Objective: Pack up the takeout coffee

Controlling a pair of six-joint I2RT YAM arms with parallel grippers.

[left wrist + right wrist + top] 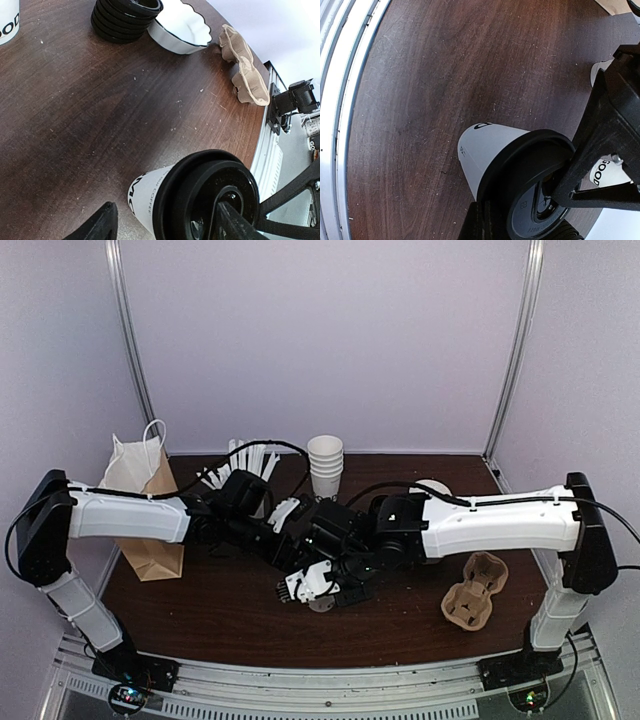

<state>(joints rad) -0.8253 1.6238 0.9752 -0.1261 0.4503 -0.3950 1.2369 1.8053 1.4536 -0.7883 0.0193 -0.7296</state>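
The takeout coffee, a white paper cup with black lettering, stands upright on the brown table with a black lid on it. In the top view only its base shows under both grippers. My left gripper is open, with one finger lying across the lid's top and the other out to the side of the cup. My right gripper is shut beside the cup, close to the lid rim. The left finger touches the lid's centre.
A brown paper bag stands at the left. A stack of white cups and a cup of straws are at the back. A cardboard cup carrier lies at the right, with a stack of black lids and a white bowl nearby.
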